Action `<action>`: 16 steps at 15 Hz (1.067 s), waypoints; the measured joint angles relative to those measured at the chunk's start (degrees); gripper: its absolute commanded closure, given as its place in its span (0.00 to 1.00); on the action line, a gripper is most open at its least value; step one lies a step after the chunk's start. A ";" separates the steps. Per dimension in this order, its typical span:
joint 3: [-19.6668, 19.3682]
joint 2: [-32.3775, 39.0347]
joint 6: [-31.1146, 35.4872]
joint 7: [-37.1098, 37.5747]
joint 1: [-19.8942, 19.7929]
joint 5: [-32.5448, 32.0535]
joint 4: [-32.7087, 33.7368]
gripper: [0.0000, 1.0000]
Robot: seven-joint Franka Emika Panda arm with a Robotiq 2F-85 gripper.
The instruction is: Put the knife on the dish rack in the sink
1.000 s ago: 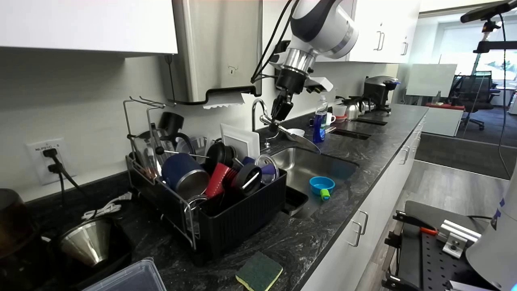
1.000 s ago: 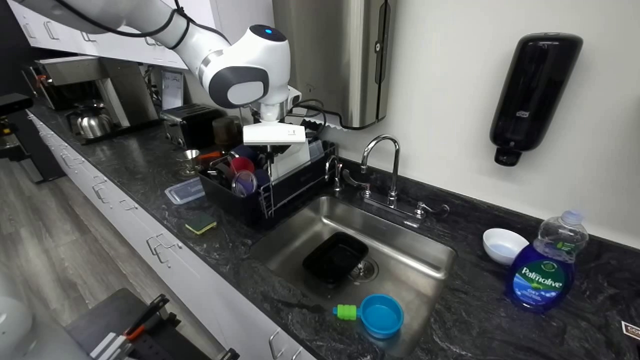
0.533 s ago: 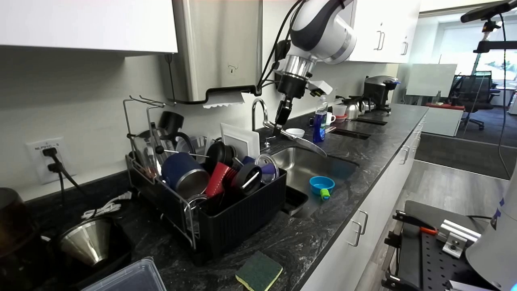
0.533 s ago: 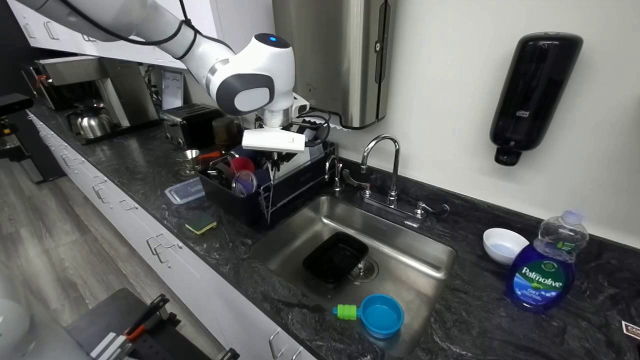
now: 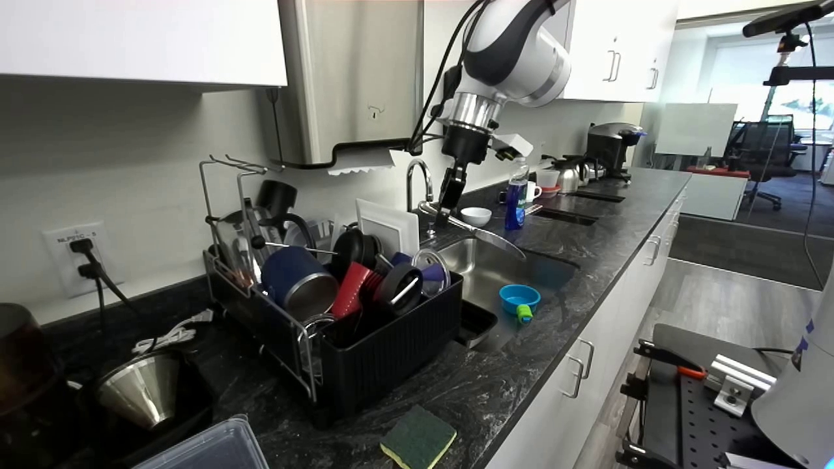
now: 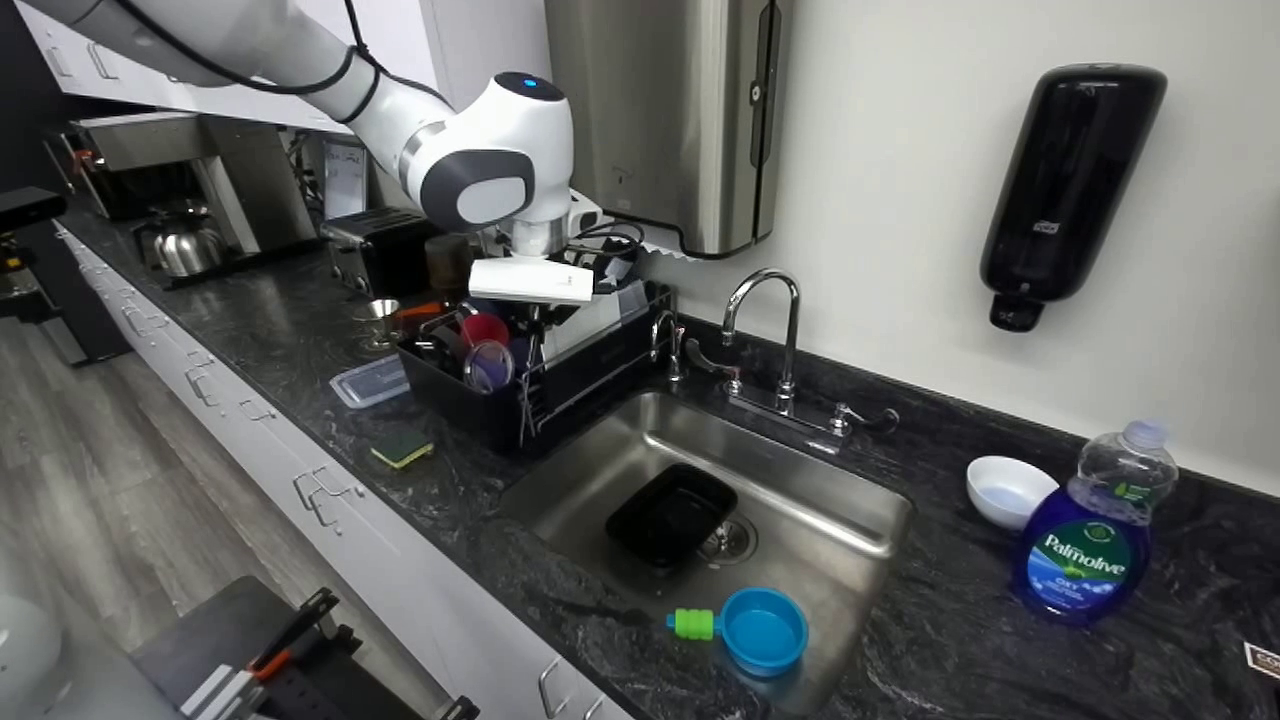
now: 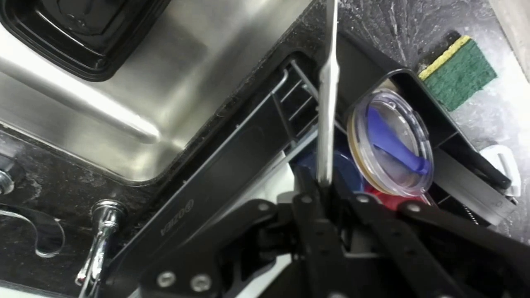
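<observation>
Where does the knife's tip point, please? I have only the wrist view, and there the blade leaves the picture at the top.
Observer: In an exterior view the knife slopes downward, its tip lower than the gripper.
Operator: Thank you. In the sink I see only the black tray. Is there another thing?
Observer: Yes, a blue cup with a green handle, by the sink's front edge.
Operator: And near the dish rack, does something hang on the wall?
Observer: A steel paper-towel dispenser, higher than the dish rack.
</observation>
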 measured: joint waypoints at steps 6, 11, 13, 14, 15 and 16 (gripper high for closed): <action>0.05 -0.03 0.00 -0.06 0.04 0.00 -0.06 0.88; 0.04 -0.03 0.00 -0.06 0.04 0.00 -0.06 0.97; 0.07 -0.01 0.00 0.08 0.03 0.00 -0.04 0.97; 0.02 0.10 0.03 0.27 -0.07 0.01 0.06 0.97; -0.16 0.44 0.07 0.75 -0.31 0.03 0.36 0.97; -0.46 1.05 0.10 1.27 -0.75 0.04 0.91 0.97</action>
